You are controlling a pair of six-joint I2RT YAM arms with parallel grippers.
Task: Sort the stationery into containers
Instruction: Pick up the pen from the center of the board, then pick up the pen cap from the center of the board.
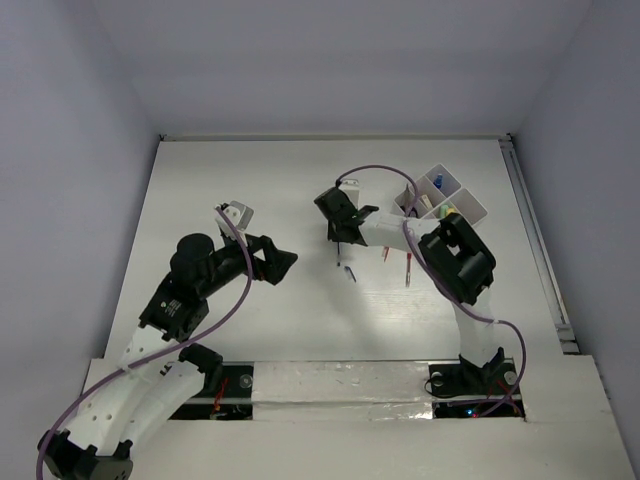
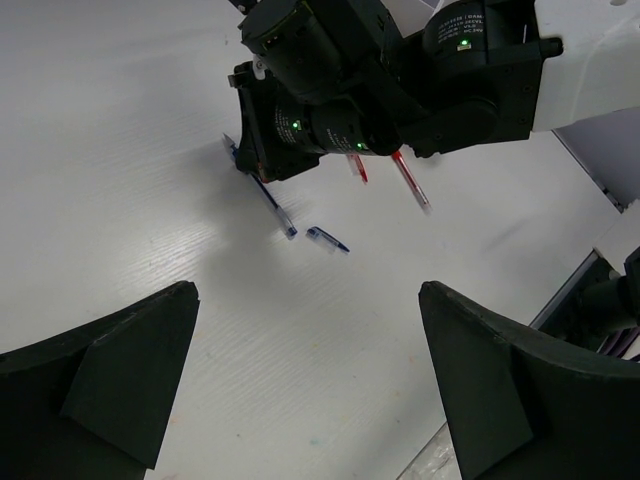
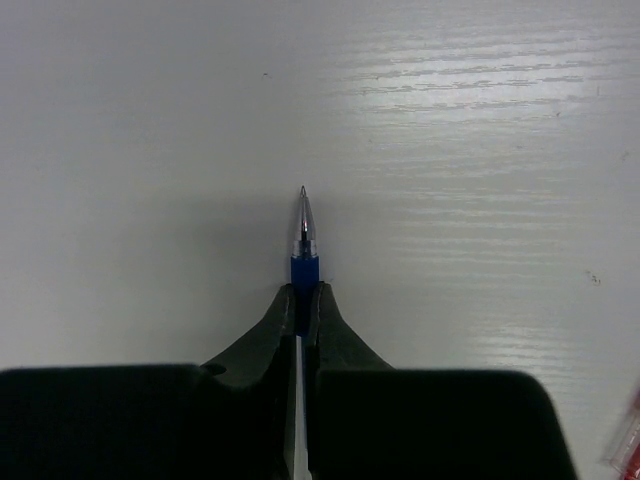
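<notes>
The right pincer [image 3: 303,295] was shut tight on a blue pen [image 3: 304,240]. Its two black fingers [image 3: 335,330] pinched the pen at the blue part just behind the clear tip, and the tip stuck out in front, pointing away over the white table [image 3: 480,150]. From above, this pincer was near the middle of the table with the pen under it. I could not tell if the pen was touching the table or just above it. A small blue cap [image 2: 327,239] lay on the table just beside the pen's back end, not touching it. Two red pens [image 2: 410,180] lay close by, on the side nearer the white tray [image 1: 470,205]. The tray sat at the far right of the table, well apart from the blue pen. It had some small colored things in its boxes, but they were too small to name. The left pincer [image 1: 280,262] was wide open with nothing in it. It hung over bare table on the left, pointing toward the right pincer and the pens.
</notes>
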